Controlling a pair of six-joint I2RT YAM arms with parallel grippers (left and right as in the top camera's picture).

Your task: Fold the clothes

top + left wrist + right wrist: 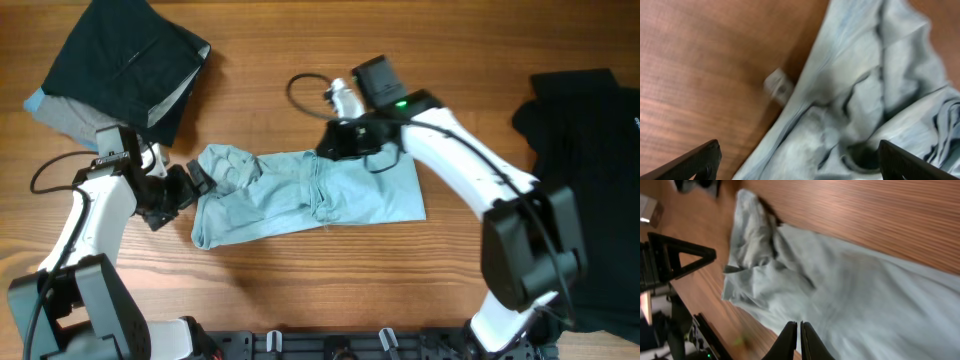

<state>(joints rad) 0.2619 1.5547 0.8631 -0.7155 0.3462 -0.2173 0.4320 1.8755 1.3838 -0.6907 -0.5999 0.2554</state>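
T-shirt point(310, 195), pale blue, lies mid worktop point(300, 290) as a long band, one end bunched. L hand point(188, 188) stands wide open just beside that bunch, holding nothing; wrist view shows wrinkled cloth between the spread jaws. R hand point(340, 140) is closed at the upper edge, no cloth seen in it. To do it well, I think: L hand goes low & takes all layers at the bunch edge, not only the top one; R hand opens & pins the middle, so the band does not slide. Black pile point(120, 65) & black garment point(590, 150) lie well apart.
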